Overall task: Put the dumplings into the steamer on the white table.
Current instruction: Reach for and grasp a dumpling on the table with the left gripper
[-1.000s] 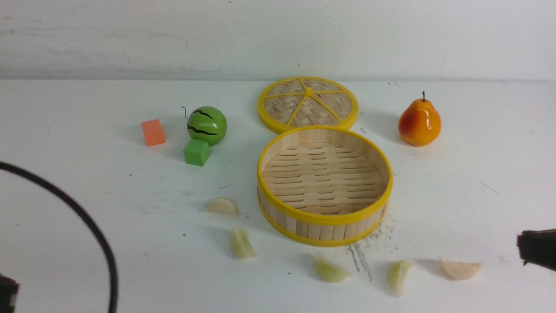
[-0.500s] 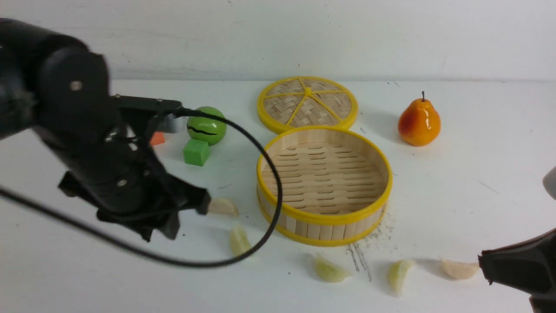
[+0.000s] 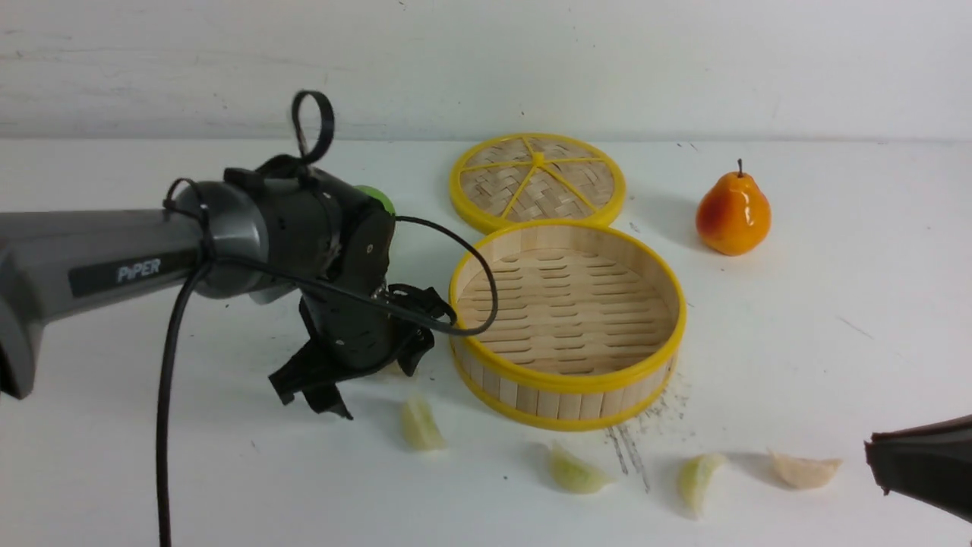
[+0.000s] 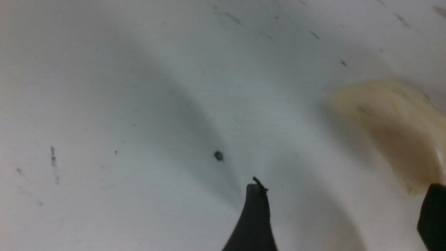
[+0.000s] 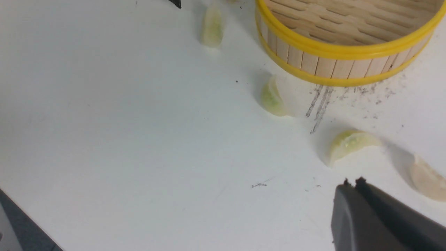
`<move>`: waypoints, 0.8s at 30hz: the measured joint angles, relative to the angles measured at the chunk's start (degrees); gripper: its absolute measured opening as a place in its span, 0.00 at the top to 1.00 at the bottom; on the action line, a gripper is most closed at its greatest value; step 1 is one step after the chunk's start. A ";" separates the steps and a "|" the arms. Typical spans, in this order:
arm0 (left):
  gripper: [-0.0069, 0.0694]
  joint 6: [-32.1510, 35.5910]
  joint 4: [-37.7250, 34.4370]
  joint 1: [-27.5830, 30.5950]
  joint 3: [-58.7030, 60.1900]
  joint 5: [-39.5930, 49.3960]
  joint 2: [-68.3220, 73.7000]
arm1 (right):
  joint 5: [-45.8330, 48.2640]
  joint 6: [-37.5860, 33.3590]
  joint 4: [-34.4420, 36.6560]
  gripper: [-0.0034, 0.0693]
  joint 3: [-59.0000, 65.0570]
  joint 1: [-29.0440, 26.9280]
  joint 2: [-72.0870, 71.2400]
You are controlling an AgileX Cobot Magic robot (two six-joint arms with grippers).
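Front: four dumplings (image 3: 577, 472) on table (image 3: 797, 319) near steamer (image 3: 566, 384); fifth hidden by L gripper (image 3: 357, 372), low at steamer's left.
L wrist: jaws wide; blurry cream dumpling (image 4: 390, 122) by one finger, ungripped.
R wrist: R gripper (image 5: 352, 183) pinched together, empty.

The left arm (image 3: 99, 262) is a grey tube with white "PiPER" on a black strip, a black wrist housing (image 3: 357, 266), and a black cable (image 3: 162, 395) looped at its 12 o'clock. The right gripper (image 5: 352, 181) has 2 dark matte fingers.

The front camera looks forward and down over the whole white table (image 3: 835, 319). The left wrist camera hangs very close above it. The right wrist camera, farther off, shares the six-o'clock wall of the steamer (image 3: 531, 399) with the front view.
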 joint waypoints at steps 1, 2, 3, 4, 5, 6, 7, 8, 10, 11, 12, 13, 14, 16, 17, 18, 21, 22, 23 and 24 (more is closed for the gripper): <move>0.16 -2.28 0.42 0.00 0.00 -0.49 0.37 | -0.01 0.00 -0.10 0.96 0.00 0.00 -0.07; 0.16 -6.90 2.05 0.00 0.00 -1.74 1.08 | 0.25 0.00 -0.15 0.96 0.00 0.00 -0.26; 0.16 -10.05 3.15 0.00 -0.08 -2.84 1.29 | 0.39 0.00 -0.22 0.95 -0.02 0.00 -0.39; 0.16 -12.08 3.75 0.00 -0.14 -3.97 1.34 | 0.38 0.00 -0.27 0.95 -0.02 0.00 -0.39; 0.16 -13.32 4.48 0.00 -0.19 -5.12 1.52 | 0.38 0.00 -0.34 0.95 -0.02 0.00 -0.50; 0.16 -14.17 4.96 0.00 -0.19 -6.16 1.53 | 0.38 0.00 -0.34 0.95 -0.02 0.00 -0.49; 0.16 -14.91 5.59 0.00 -0.19 -7.51 1.53 | 0.38 0.00 -0.34 0.95 -0.02 0.00 -0.58; 0.16 -15.42 6.18 0.00 -0.19 -8.90 1.53 | 0.38 0.00 -0.40 0.95 -0.07 0.00 -0.65; 0.16 -15.88 6.65 0.00 -0.26 -11.34 1.53 | 0.38 0.00 -0.52 0.95 -0.09 0.00 -0.65; 0.16 -15.89 6.71 0.00 -0.26 -11.51 1.53 | 0.38 0.00 -0.52 0.95 -0.09 0.00 -0.65; 0.16 -15.94 6.81 0.00 -0.26 -12.62 1.53 | 0.38 0.00 -0.59 0.95 -0.09 0.00 -0.65; 0.16 -15.96 6.99 0.00 -0.26 -13.19 1.53 | 0.38 0.00 -0.75 0.95 -0.09 0.00 -0.65; 0.16 -15.90 7.51 0.00 -0.26 -13.77 1.53 | 0.38 0.00 -1.03 0.94 -0.09 0.00 -0.65; 0.16 -14.75 9.14 0.00 -0.26 -14.27 1.53 | 0.38 0.00 -1.46 0.94 -0.09 0.00 -0.65; 0.16 -12.65 10.70 0.00 -0.26 -14.32 1.53 | 0.38 0.00 -1.74 0.94 -0.09 0.00 -0.65; 0.16 -11.07 11.30 0.00 -0.38 -14.22 1.53 | 0.38 0.00 -1.90 0.94 -0.09 0.00 -0.65; 0.16 3.86 12.06 0.00 -2.72 -9.71 1.53 | 0.49 0.00 -2.51 0.94 -0.09 0.00 -0.65; 0.16 5.11 11.90 0.00 -3.00 -9.19 1.53 | 0.49 0.00 -2.51 0.94 -0.09 0.00 -0.65; 0.16 14.39 11.30 0.00 -4.88 -5.01 1.53 | 0.49 0.00 -2.65 0.94 -0.09 0.00 -0.65; 0.16 21.13 10.64 0.00 -6.68 -1.80 1.53 | 0.49 0.00 -2.65 0.93 -0.09 0.00 -0.65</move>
